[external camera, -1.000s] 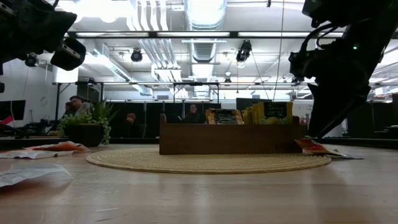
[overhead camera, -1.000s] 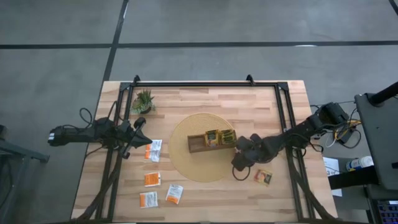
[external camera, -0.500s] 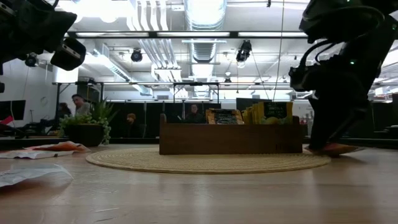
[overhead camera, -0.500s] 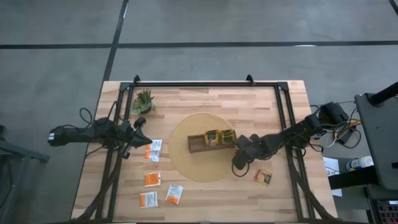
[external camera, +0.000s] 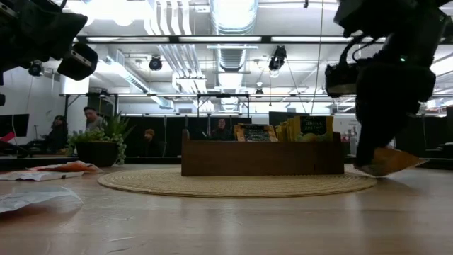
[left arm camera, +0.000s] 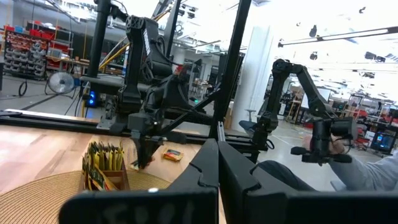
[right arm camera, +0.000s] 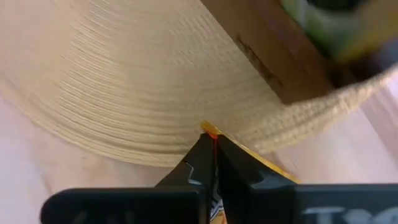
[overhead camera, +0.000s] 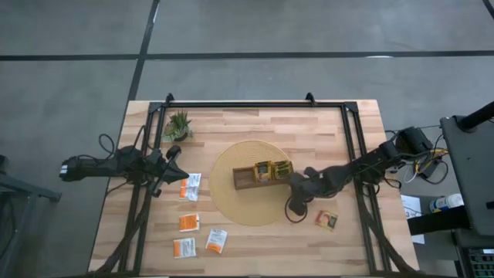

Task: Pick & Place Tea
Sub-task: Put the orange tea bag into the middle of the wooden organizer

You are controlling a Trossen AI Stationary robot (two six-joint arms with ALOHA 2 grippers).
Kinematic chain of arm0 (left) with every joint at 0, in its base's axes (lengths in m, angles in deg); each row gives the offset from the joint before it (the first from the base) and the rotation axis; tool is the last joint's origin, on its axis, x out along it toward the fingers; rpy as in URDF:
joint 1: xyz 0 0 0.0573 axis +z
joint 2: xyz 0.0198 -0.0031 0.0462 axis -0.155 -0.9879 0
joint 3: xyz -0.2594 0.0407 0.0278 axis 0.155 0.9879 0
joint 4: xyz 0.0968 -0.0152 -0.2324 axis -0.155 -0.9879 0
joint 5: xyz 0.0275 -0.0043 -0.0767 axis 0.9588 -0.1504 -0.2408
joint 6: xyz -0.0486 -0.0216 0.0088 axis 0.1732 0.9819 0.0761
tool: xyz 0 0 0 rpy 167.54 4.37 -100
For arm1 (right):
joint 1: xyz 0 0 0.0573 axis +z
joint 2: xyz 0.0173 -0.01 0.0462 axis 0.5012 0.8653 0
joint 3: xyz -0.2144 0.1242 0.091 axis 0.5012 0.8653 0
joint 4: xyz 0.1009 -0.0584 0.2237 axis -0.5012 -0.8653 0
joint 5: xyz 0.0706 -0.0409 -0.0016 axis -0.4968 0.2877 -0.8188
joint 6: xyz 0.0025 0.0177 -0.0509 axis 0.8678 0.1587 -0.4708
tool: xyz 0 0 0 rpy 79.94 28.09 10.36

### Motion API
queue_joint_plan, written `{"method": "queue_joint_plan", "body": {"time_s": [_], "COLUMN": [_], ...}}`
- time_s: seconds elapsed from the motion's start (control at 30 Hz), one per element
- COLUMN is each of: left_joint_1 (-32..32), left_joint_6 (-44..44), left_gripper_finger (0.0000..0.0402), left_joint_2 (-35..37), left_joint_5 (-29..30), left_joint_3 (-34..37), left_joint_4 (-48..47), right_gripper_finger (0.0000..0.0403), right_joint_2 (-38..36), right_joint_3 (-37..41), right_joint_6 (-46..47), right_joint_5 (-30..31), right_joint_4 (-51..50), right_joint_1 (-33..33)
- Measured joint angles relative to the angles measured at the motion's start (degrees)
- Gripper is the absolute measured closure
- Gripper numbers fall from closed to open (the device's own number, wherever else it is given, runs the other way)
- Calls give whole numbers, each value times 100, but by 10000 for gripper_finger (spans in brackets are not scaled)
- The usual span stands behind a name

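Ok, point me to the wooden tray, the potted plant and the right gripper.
wooden tray (overhead camera: 244, 177), high view, its empty left compartment.
potted plant (overhead camera: 179, 123), high view, middle of the leaves.
right gripper (right arm camera: 214, 146), right wrist view, fingertips shut on an orange sachet edge.

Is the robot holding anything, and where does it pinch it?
The right tool pinches an orange tea sachet by its edge. The left tool holds nothing.

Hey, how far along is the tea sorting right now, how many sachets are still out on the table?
Done: several sachets stand in the dark brown divided wooden tray on the round woven mat. In hand: the right hand is shut on an orange-edged sachet, lifted off the table. Left: four white-and-orange sachets beside the idle, shut left hand, and one orange-brown sachet.
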Motion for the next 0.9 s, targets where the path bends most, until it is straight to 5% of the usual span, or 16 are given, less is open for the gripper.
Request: {"method": "queue_joint_plan", "body": {"time_s": [0.17,0.57,0.9], "left_joint_1": [1,1,1], "left_joint_6": [-2,-2,0], "left_gripper_finger": [402,402,402], "left_joint_2": [0,-1,0], "left_joint_5": [2,0,1], "left_joint_3": [1,2,1], "left_joint_4": [0,0,5], "right_gripper_finger": [394,394,394], "right_joint_2": [2,48,1511], "right_joint_3": [-401,-1222,-2556], "right_joint_6": [-845,-2514,-4657], "right_joint_5": [136,1890,2003], "right_joint_4": [83,101,-133], "right_joint_1": [109,424,424]}}
